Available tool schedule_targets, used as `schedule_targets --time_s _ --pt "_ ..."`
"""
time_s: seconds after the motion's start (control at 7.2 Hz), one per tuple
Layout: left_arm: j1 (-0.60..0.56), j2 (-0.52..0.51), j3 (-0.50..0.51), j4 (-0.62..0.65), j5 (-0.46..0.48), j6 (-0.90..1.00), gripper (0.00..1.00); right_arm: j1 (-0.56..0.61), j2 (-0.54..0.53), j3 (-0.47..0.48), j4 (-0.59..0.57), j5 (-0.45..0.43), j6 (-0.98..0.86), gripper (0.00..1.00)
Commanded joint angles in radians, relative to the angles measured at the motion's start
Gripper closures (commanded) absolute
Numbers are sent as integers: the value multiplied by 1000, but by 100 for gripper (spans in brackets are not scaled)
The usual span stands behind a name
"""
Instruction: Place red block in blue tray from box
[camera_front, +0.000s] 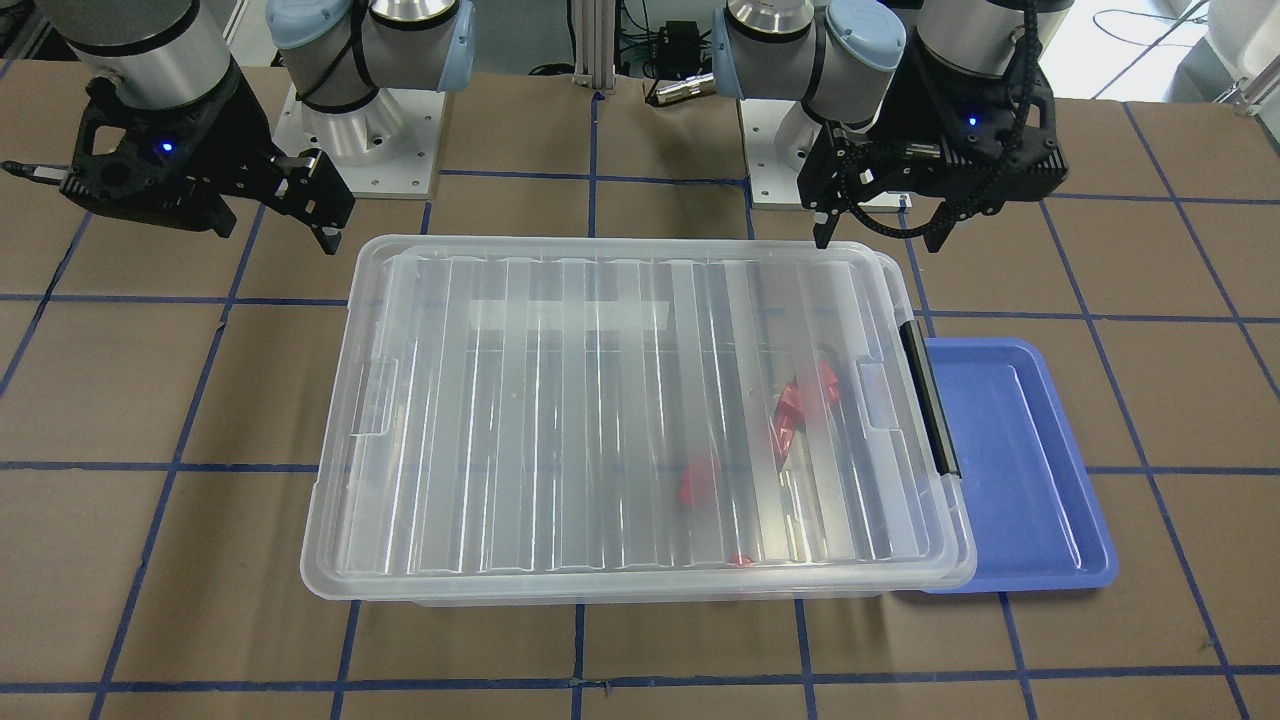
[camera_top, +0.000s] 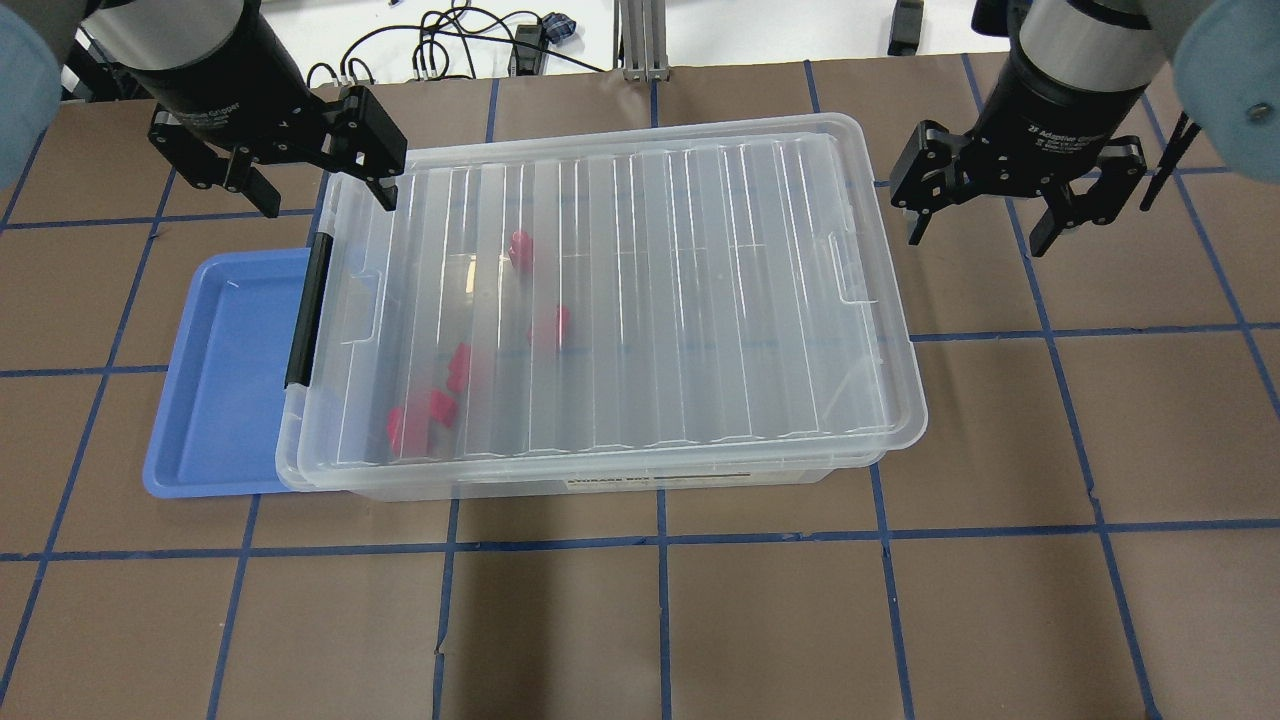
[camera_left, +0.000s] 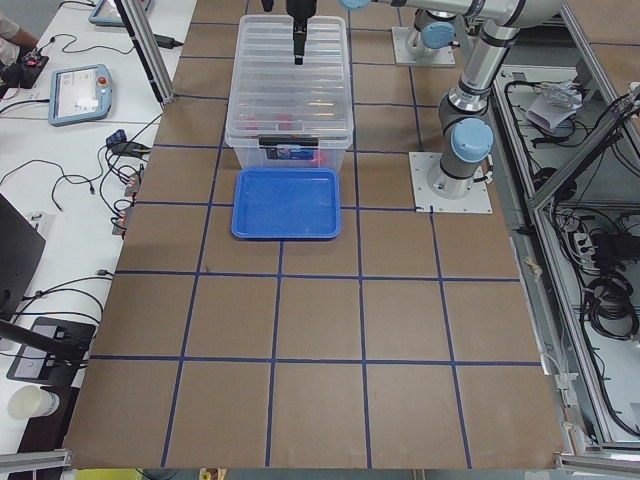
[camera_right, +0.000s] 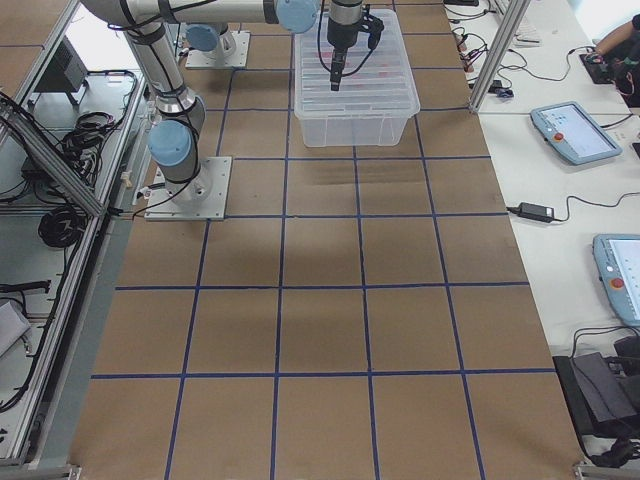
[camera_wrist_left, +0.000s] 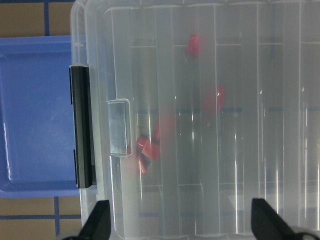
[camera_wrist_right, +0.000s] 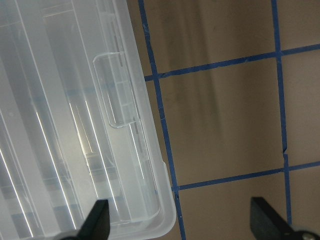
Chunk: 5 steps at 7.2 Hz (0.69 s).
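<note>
The clear box (camera_top: 650, 300) stands mid-table with its ribbed lid on and a black latch bar (camera_top: 308, 310) on its short end. Several red blocks (camera_top: 420, 420) lie inside, blurred through the lid; they also show in the front view (camera_front: 800, 400) and the left wrist view (camera_wrist_left: 147, 150). The blue tray (camera_top: 225, 380) lies empty against the latch end. My left gripper (camera_top: 325, 200) hangs open above the box's latch-end far corner, empty. My right gripper (camera_top: 978, 238) hangs open and empty just beyond the opposite end of the box.
Brown table cover with a blue tape grid all round. The arm bases (camera_front: 360, 130) stand behind the box. The tray's rim (camera_front: 1100, 560) juts past the box in the front view. Operator desks with pendants (camera_left: 80, 95) lie beyond the table edge.
</note>
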Motion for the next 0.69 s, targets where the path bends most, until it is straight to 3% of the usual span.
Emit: schedule_targets --time_s 0.0,0.56 --pt "-5 -4 -1 -4 3 0 0 0 -2 4 0 1 2 0" --pt "-5 -9 1 -8 6 0 0 1 1 5 -6 1 2 0"
